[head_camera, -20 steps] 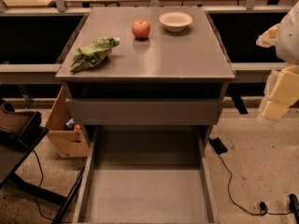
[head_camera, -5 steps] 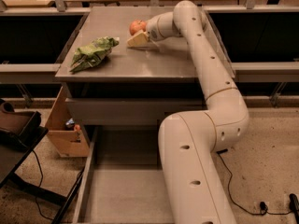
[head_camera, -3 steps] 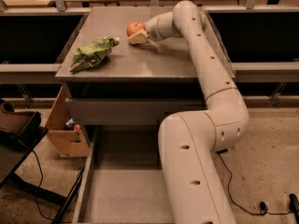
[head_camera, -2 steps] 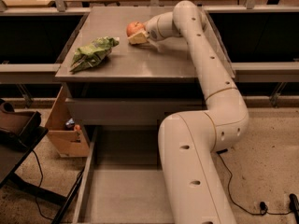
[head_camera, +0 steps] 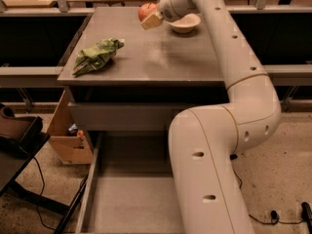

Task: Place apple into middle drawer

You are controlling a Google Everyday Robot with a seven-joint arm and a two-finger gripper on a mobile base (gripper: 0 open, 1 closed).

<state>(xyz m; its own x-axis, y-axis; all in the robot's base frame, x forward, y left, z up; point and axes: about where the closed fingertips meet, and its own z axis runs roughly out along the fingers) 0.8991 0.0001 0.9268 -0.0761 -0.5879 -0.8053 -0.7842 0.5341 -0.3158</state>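
The red-orange apple (head_camera: 146, 9) is held at the far middle of the grey cabinet top (head_camera: 161, 57), raised a little off it. My gripper (head_camera: 150, 16) is shut on the apple, with a cream fingertip (head_camera: 152, 21) showing below it. My white arm reaches up from the lower right across the view. The middle drawer (head_camera: 129, 204) stands pulled open at the bottom of the view, and its flat grey floor is bare. The arm hides its right part.
A cream bowl (head_camera: 185, 22) sits just right of the gripper. A green wrinkly snack bag (head_camera: 96, 55) lies on the left of the top. A cardboard box (head_camera: 68, 143) and a black stand (head_camera: 19, 140) are on the floor left of the drawer.
The gripper has lifted the apple off the cabinet top, upward and slightly away from where it rested.
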